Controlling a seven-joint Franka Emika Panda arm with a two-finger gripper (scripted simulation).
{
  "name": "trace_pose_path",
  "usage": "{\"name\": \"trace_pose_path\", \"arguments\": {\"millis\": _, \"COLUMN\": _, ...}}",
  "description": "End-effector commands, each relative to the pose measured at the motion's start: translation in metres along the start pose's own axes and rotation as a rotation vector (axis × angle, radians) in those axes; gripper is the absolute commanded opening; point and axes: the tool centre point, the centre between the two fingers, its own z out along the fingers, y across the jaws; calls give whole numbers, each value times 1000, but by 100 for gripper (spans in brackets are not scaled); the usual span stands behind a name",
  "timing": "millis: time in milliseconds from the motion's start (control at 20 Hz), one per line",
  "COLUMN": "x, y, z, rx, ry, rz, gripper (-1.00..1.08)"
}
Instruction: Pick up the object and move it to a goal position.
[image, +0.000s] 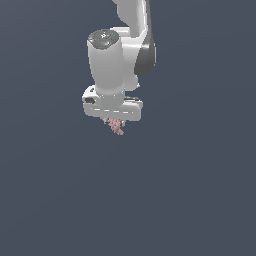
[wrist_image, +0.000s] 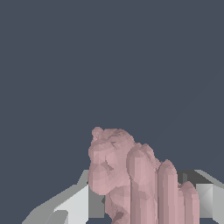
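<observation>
The white arm (image: 120, 55) is reaching straight down, its wrist vertical and the claw (image: 114, 121) pointing at the plain dark surface (image: 190, 190). The claw is gripping the pink knobbly object (image: 116, 126), which is poking out below the fingers. In the wrist view the object (wrist_image: 131, 175) is sitting clamped between the grey fingers (wrist_image: 74, 205), filling the gap.

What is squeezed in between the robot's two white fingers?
The pink bumpy object sits between the tool's fingers. The wrist view shows it best; in the exterior view it only peeks out under the tool.
</observation>
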Motion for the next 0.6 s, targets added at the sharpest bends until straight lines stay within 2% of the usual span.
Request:
{"name": "trace_pose_path", "arguments": {"millis": 0, "x": 7, "y": 0, "z": -25, "rx": 0, "ry": -1, "rz": 0, "gripper": -100}}
{"name": "trace_pose_path", "arguments": {"millis": 550, "x": 38, "y": -2, "z": -125, "rx": 0, "ry": -2, "rz": 0, "gripper": -100}}
